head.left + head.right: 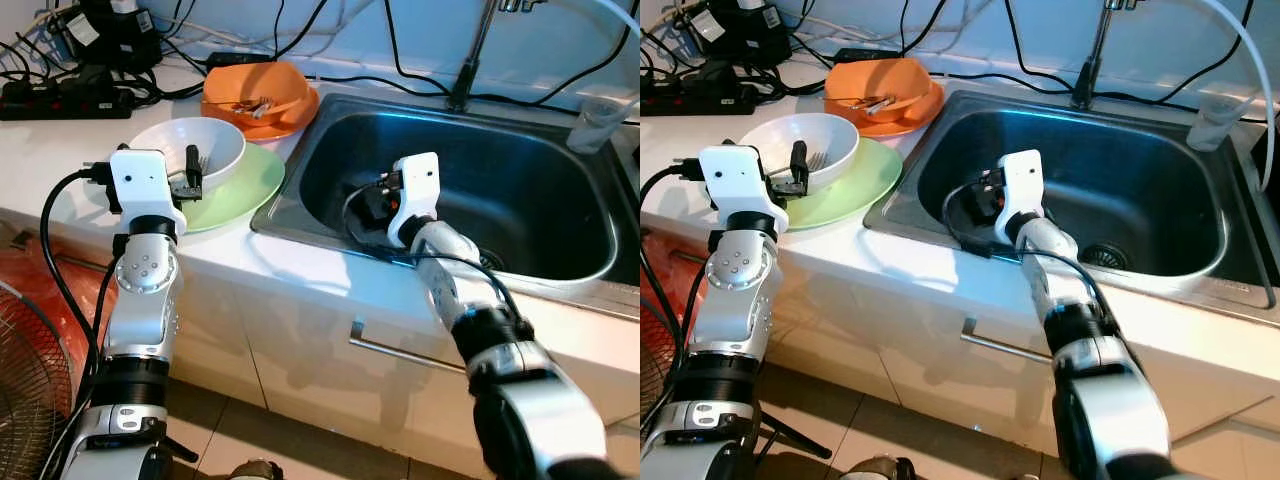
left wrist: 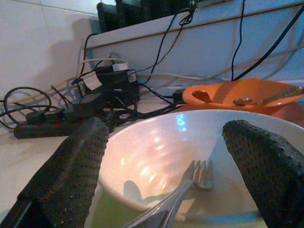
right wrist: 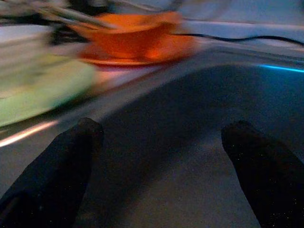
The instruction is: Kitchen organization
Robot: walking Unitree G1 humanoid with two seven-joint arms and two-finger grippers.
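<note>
The white bowl (image 1: 190, 150) stands on the green plate (image 1: 240, 190), on the counter (image 1: 60, 130) just beside the sink (image 1: 560, 270), and a fork (image 2: 190, 183) lies inside it with the prongs near the bottom. Behind it is the orange bowl (image 1: 262, 90) on its orange plate, with some cutlery in it.

My left gripper (image 2: 168, 178) is at the near rim of the white bowl. Its two fingers (image 2: 71, 166) are spread wide, one on each side of the rim in my wrist view, and they are grasping nothing. I cannot tell if one finger already touches the bowl.

I judge the bowl to be stiff, smooth and glazed, so it will be slippery and it can break if it falls. It looks not heavy, but the loose fork will slide and rattle when I tilt it. The best place to hold is the rim, one finger inside and one outside, and to keep it level.

My right gripper (image 1: 372, 200) is over the sink at about rim height, near its left wall. Its fingers (image 3: 57, 166) are apart and empty. That view is blurred.
</note>
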